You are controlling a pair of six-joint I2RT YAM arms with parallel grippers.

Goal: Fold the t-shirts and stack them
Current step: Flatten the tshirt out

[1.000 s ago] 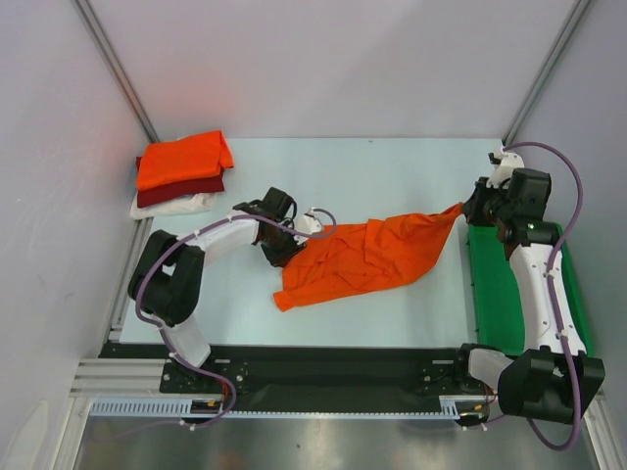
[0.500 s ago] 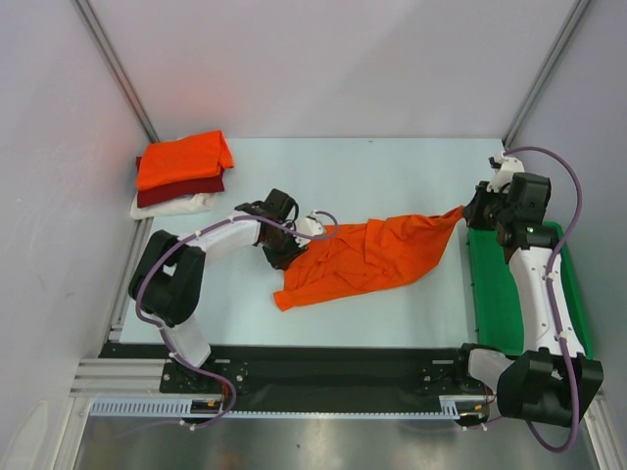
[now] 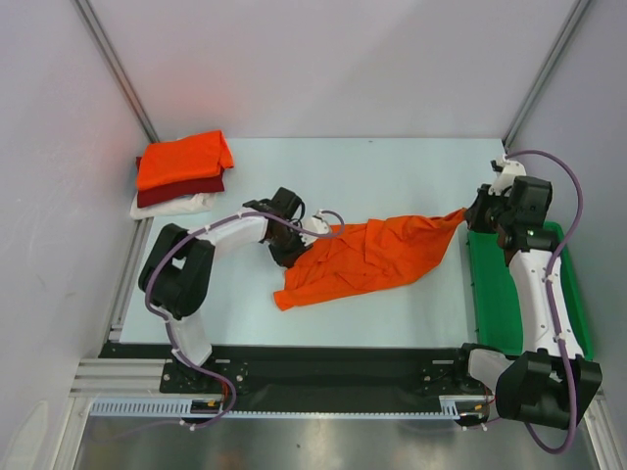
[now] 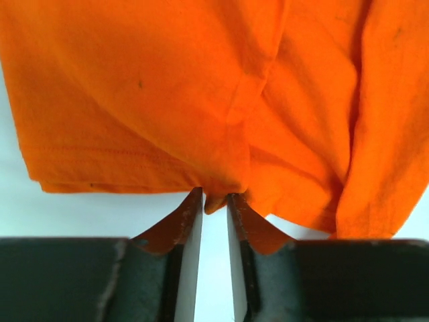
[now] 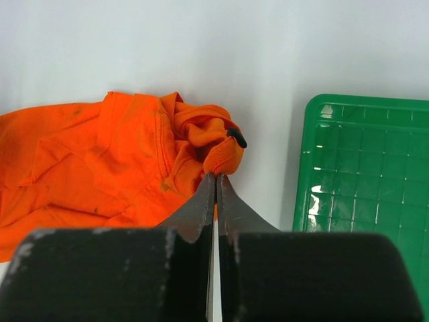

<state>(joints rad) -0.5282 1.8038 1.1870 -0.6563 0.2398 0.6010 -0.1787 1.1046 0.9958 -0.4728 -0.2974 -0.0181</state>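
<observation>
reaching low, jaws pinching orange t-shirt (image 3: 367, 257)

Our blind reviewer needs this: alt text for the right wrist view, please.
The right gripper, shut, pinches a bunched corner of a crumpled orange t-shirt over a pale table. A green tray lies to the right.

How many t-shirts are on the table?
4. Stacked in the far left corner: a folded orange shirt on top, a dark red shirt, a white shirt underneath. A crumpled orange shirt lies in the middle. Others may be hidden.
</observation>
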